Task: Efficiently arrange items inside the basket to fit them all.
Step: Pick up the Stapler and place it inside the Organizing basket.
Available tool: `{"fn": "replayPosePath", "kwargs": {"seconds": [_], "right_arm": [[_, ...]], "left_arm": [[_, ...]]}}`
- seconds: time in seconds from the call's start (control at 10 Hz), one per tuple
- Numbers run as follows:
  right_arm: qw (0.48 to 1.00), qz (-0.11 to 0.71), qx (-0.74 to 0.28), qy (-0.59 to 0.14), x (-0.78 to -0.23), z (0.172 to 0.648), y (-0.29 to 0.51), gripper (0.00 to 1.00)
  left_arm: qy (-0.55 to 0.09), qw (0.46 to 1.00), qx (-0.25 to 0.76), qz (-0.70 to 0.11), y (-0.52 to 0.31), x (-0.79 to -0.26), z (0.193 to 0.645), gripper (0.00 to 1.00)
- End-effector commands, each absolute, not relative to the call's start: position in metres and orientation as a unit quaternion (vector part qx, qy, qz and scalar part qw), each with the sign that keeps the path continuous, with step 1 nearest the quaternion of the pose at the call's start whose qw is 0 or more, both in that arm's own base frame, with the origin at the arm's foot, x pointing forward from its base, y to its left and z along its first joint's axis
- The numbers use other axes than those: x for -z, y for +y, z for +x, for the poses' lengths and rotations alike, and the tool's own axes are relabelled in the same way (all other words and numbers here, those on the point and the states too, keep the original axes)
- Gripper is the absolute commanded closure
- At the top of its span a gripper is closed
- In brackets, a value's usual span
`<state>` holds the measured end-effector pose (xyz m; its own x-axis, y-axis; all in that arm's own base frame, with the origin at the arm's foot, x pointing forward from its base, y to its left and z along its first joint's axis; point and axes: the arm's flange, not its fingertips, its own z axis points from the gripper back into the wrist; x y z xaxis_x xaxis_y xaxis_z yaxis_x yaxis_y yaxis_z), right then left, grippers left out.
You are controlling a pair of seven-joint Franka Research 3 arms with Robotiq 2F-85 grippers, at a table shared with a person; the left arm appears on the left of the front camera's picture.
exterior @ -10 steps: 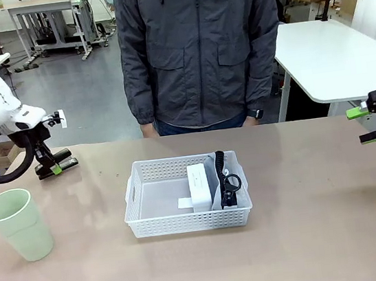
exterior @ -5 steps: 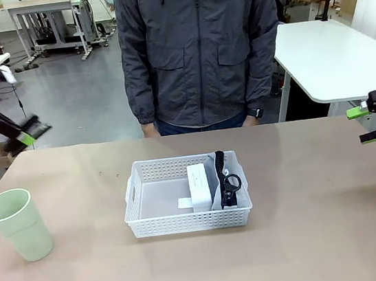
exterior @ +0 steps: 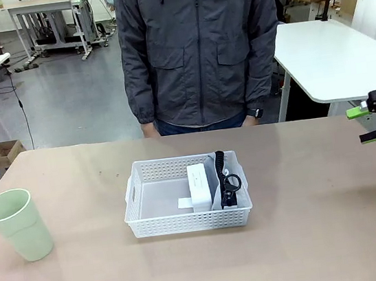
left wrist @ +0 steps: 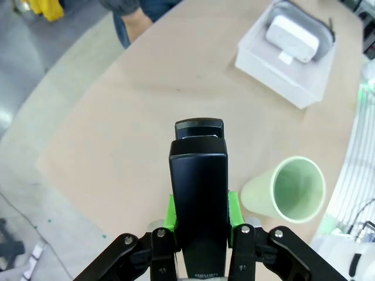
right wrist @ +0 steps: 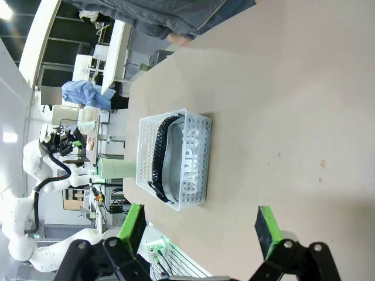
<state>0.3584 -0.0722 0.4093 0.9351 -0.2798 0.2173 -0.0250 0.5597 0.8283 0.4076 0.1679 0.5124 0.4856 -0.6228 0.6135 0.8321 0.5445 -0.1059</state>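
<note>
1. Left claw (left wrist: 201,211): I see it clenched on the black stapler (left wrist: 198,170).
2. Right claw (right wrist: 199,225): released, empty.
3. Basket (exterior: 185,222), mid-tabletop (exterior: 324,226): holds pouch (exterior: 218,168) and white box (exterior: 199,186); cup (exterior: 19,225) stands well apart.

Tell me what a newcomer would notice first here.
The white basket sits in the middle of the table before a standing person, holding a white box and a grey pouch at its right end. A pale green cup stands alone at the table's left. The left gripper clamps a black stapler in the air.
</note>
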Motion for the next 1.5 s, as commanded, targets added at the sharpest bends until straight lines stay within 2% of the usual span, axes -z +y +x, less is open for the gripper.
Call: {"fn": "replayPosePath", "kwargs": {"seconds": [0.0, 0.1, 0.5, 0.6, 0.7, 0.9, 1.1, 1.2, 1.3, 1.4], "right_arm": [[0.866, 0.467, 0.070, -0.166, -0.410, 0.358, -0.072, 0.00], [0.866, 0.467, 0.070, -0.166, -0.410, 0.358, -0.072, 0.00], [0.866, 0.467, 0.070, -0.166, -0.410, 0.358, -0.072, 0.00], [0.866, 0.467, 0.070, -0.166, -0.410, 0.358, -0.072, 0.00], [0.866, 0.467, 0.070, -0.166, -0.410, 0.358, -0.072, 0.00], [0.866, 0.467, 0.070, -0.166, -0.410, 0.358, -0.072, 0.00], [0.866, 0.467, 0.070, -0.166, -0.410, 0.358, -0.072, 0.00], [0.866, 0.467, 0.070, -0.166, -0.410, 0.358, -0.072, 0.00], [0.866, 0.467, 0.070, -0.166, -0.410, 0.358, -0.072, 0.00], [0.866, 0.467, 0.070, -0.166, -0.410, 0.358, -0.072, 0.00]], "left_arm": [[-0.291, 0.821, 0.444, -0.211, 0.173, -0.502, 0.394, 1.00], [-0.285, 0.834, 0.416, -0.223, 0.178, -0.500, 0.400, 1.00], [-0.273, 0.833, 0.436, -0.204, 0.176, -0.510, 0.393, 1.00], [-0.274, 0.832, 0.435, -0.208, 0.178, -0.505, 0.392, 0.63], [-0.234, 0.831, 0.458, -0.213, 0.177, -0.499, 0.387, 0.63], [-0.246, 0.823, 0.483, -0.170, 0.122, -0.524, 0.370, 0.63], [-0.204, 0.835, 0.492, -0.138, 0.044, -0.524, 0.360, 0.63], [-0.219, 0.834, 0.493, -0.112, 0.013, -0.527, 0.358, 0.63], [-0.209, 0.812, 0.537, -0.098, -0.016, -0.530, 0.356, 0.63], [-0.144, 0.768, 0.614, -0.114, -0.051, -0.527, 0.357, 0.63]]}}
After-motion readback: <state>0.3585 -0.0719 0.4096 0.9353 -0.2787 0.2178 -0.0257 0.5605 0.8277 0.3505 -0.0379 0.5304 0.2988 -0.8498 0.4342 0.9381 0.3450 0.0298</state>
